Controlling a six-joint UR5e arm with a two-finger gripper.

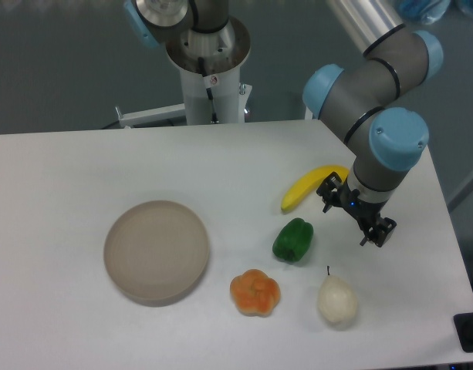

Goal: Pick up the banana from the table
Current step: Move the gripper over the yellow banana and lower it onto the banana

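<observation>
While the two-fingered hand [357, 217] is held released and empty above the white surface [66, 169], the curved bright yellow banana [309, 186] is seen just beside it, leftward, its long axis slanting up-right.

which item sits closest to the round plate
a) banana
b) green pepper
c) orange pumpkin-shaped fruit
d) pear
c, the orange pumpkin-shaped fruit lies just right of the plate, while the green pepper, banana and pear all lie farther right.
</observation>
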